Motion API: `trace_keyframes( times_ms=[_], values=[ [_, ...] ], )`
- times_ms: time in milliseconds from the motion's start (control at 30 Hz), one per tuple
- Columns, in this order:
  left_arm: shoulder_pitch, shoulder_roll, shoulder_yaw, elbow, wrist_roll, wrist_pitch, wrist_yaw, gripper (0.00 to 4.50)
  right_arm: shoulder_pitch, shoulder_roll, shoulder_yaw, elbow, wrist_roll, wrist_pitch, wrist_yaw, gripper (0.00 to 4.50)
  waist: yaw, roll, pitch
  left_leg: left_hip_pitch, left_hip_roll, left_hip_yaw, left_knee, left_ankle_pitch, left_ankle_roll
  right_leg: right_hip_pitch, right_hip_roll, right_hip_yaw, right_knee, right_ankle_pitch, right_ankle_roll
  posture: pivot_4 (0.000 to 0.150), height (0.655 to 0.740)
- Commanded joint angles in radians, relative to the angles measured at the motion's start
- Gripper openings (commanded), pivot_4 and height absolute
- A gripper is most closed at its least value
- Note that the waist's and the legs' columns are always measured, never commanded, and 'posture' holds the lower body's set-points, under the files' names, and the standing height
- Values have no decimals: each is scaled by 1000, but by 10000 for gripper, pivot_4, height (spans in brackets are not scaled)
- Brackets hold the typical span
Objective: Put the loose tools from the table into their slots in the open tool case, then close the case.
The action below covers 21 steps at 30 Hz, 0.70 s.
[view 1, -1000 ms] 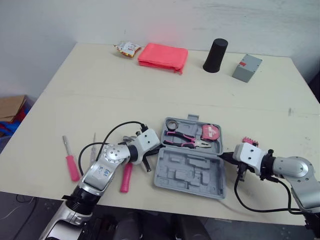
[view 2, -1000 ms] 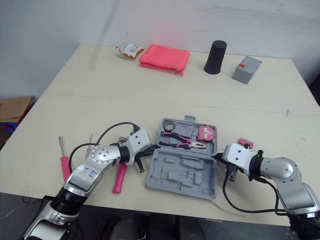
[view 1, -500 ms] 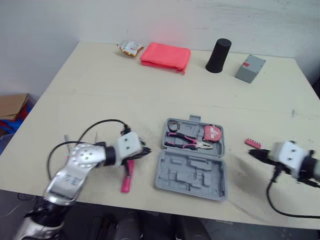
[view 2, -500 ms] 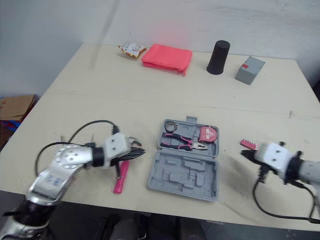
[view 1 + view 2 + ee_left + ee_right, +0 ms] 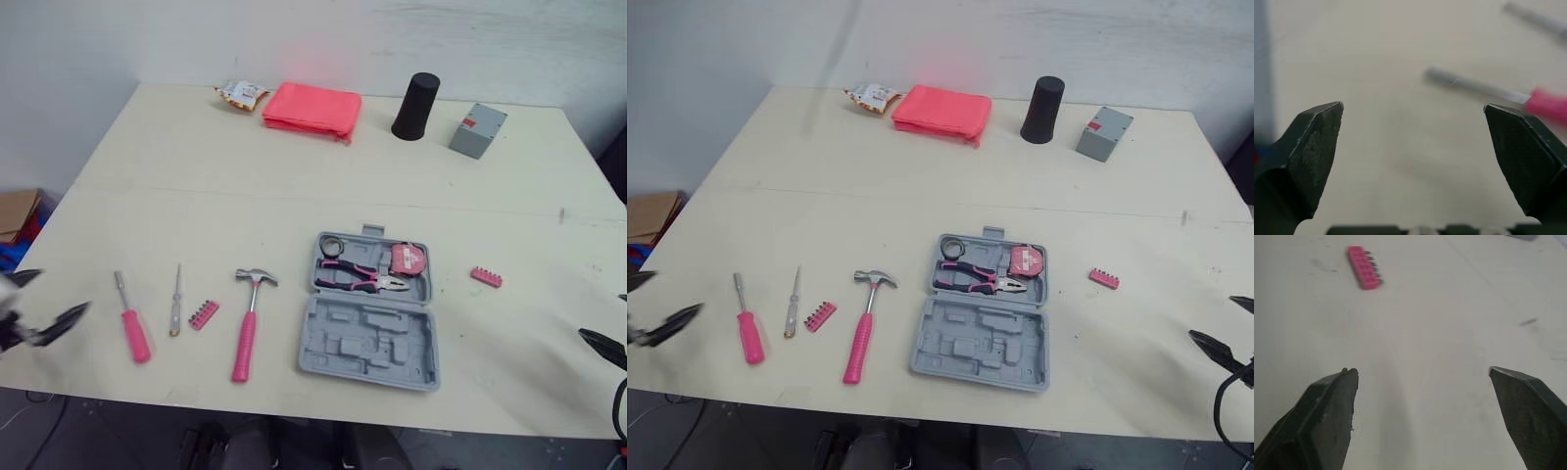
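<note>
Left gripper [image 5: 1413,147]: fingers apart, empty, near the pink screwdriver [image 5: 130,328]. Right gripper [image 5: 1425,396]: fingers apart, empty, short of the right bit strip [image 5: 1364,273].

Progress: early, by judgement. Also loose on the table [image 5: 294,186]: hammer [image 5: 250,323], slim screwdriver [image 5: 175,302], left bit strip [image 5: 203,314].

Tool case [image 5: 367,338]: open. Pliers [image 5: 358,276] and tape measure [image 5: 409,259] sit in 1 half. The other half's slots are vacant.

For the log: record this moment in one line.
left gripper: open | right gripper: open | tool case: open, holds pliers, tape measure | loose: hammer, pink screwdriver, thin screwdriver, left bit strip, right bit strip
</note>
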<state>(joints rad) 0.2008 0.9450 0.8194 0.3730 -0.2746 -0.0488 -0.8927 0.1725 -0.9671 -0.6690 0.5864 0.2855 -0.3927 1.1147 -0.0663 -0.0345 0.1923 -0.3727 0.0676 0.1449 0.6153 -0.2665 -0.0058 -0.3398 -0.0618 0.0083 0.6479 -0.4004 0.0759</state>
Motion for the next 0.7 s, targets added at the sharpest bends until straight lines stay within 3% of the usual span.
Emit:
trace_keyframes(
  times_ms=[33,167,300,533,700],
  values=[
    [30,39,111,116,-12,-46,44,44436,-31,-35,4,120,-26,-109,-29,45000,-1,0,0,0,0,0,-1,-1,0,0,0,0,-1,0,0,1500,7400],
    [55,29,122,114,-39,-56,29,44436,-72,-8,61,41,22,-31,5,45000,-2,1,0,0,0,0,-2,-3,-4,0,0,-1,-1,0,-1,1500,7400],
    [96,-47,75,-170,-114,108,39,44436,-124,90,102,-181,187,23,82,45000,-6,1,0,0,1,0,-2,-3,-6,0,0,-1,1,0,-1,1500,7400],
    [123,-105,-41,-778,-294,709,272,44436,-204,203,253,-511,328,134,149,45000,-9,1,0,0,1,-1,-1,2,-2,0,1,-1,5,0,1,1500,7400],
    [9,-72,-140,-1012,-438,1151,471,44436,-255,228,334,-603,339,181,161,45000,-4,1,0,0,0,-2,0,3,-2,0,1,-1,6,0,1,1500,7400]
  ],
)
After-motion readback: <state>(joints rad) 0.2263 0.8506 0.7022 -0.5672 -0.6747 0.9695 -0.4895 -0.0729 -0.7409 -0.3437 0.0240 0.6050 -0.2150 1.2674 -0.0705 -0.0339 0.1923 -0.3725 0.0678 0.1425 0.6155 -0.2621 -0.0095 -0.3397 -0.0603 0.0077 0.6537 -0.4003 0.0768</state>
